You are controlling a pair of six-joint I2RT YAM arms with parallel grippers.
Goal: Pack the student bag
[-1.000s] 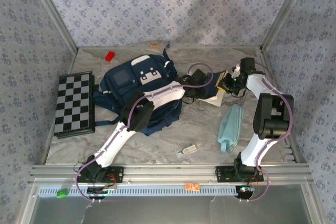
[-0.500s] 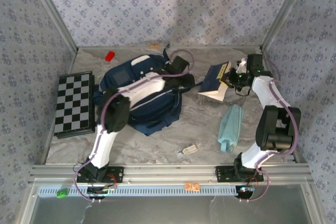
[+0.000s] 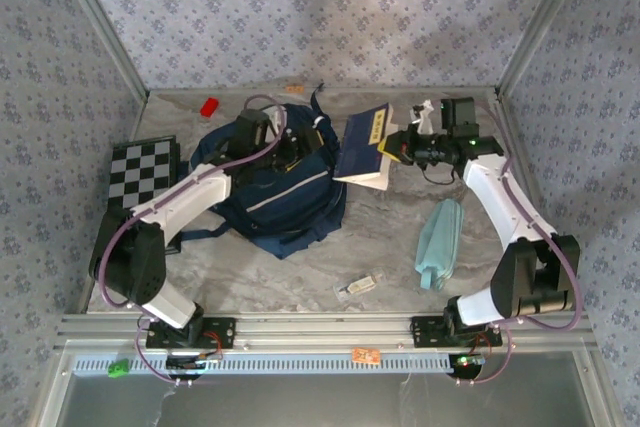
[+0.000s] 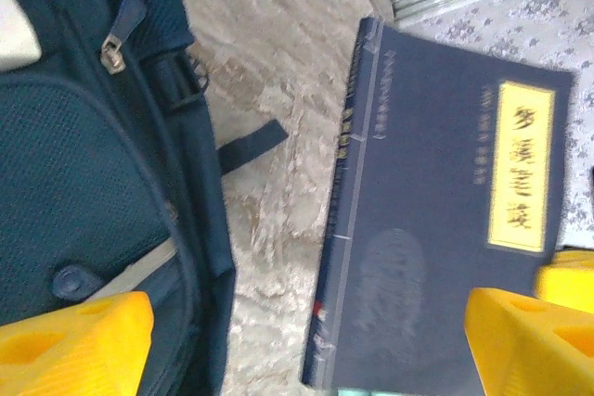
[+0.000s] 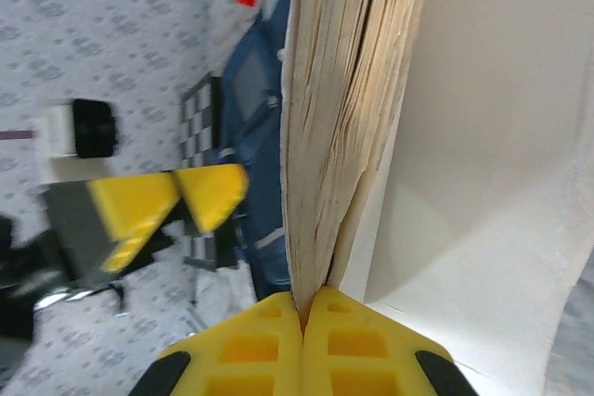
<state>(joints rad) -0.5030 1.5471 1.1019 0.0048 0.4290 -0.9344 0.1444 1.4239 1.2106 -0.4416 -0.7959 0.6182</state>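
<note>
The student bag (image 3: 285, 202) lies flat on the left-centre of the marble-patterned counter (image 3: 390, 237), front side up; its carry loop points to the back wall and its dark straps trail out at the near-left, toward the checkerboard (image 3: 140, 182); its long axis seems to run from the far side toward the near-right, though the fabric is too slumped to fix it exactly.

The left end effector (image 4: 306, 322) hangs over the far part of the bag with its yellow fingers spread wide and nothing between them; its wrist view looks down on a zip pull and mesh panel of the bag, with a strip of bare counter beside it.

The right end effector (image 5: 304, 308) is pinched tight on the edge of a book (image 3: 362, 142), the fingers pressed together where the pages meet the cover; the book is held up off the counter, tilted, just right of the bag; its cover is navy with a yellow title label, its long axis runs roughly far to near, and its spine faces the bag.

A small red block (image 3: 208, 106) sits near the back-left corner; a pale blue cloth (image 3: 440, 237) lies on the right; a small clear item (image 3: 358, 287) lies near the front edge.
</note>
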